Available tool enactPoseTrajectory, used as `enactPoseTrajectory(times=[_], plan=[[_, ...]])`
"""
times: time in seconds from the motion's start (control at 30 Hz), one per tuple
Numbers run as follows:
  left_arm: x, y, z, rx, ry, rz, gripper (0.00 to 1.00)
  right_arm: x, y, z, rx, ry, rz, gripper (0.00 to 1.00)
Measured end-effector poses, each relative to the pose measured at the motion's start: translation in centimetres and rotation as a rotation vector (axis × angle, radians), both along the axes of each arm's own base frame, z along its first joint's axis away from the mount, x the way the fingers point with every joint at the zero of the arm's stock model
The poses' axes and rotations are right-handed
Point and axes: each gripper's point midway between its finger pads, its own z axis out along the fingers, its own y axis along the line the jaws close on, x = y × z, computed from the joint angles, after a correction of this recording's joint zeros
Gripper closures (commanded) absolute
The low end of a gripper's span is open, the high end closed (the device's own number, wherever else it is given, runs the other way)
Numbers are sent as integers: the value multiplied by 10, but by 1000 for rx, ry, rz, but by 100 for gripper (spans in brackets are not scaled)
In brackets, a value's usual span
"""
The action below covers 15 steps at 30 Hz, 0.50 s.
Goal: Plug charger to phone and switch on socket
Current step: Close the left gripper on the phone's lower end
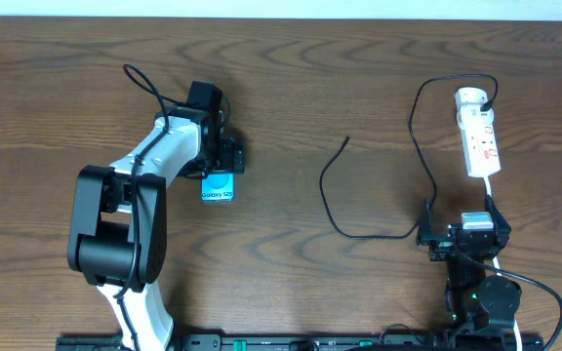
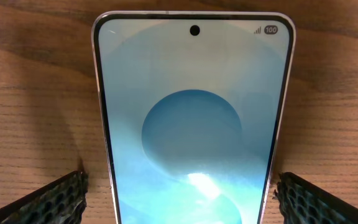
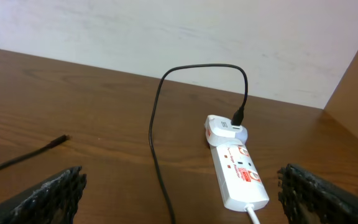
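The phone (image 1: 219, 187) lies flat on the wooden table, its cyan screen (image 2: 191, 130) facing up. My left gripper (image 1: 220, 168) is low over it, open; its fingers (image 2: 55, 199) straddle the phone's sides with a gap of bare wood on each side. The white socket (image 1: 478, 132) lies at the far right. The charger's black cable (image 1: 332, 210) runs from a plug in the socket's far end (image 3: 232, 127) down and left; its loose tip (image 1: 347, 139) rests on the table. My right gripper (image 1: 463, 222) hangs open just in front of the socket (image 3: 236, 171), holding nothing.
The socket's white cord (image 1: 491, 195) runs toward the right arm's base and passes under the right gripper. A pale wall (image 3: 166, 31) stands behind the table's far edge. The charger's black cable lies between the two arms.
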Motion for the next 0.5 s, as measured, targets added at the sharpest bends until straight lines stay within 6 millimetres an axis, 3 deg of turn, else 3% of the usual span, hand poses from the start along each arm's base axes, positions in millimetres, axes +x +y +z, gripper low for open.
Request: enactPoseTrajectory(times=[0.3, 0.5], plan=[[0, 1, 0, 2, -1, 1, 3, 0, 0, 0, 0, 0, 0, 1], [0, 2, -1, 9, -1, 2, 12, 0, 0, 0, 0, 0, 0, 1]])
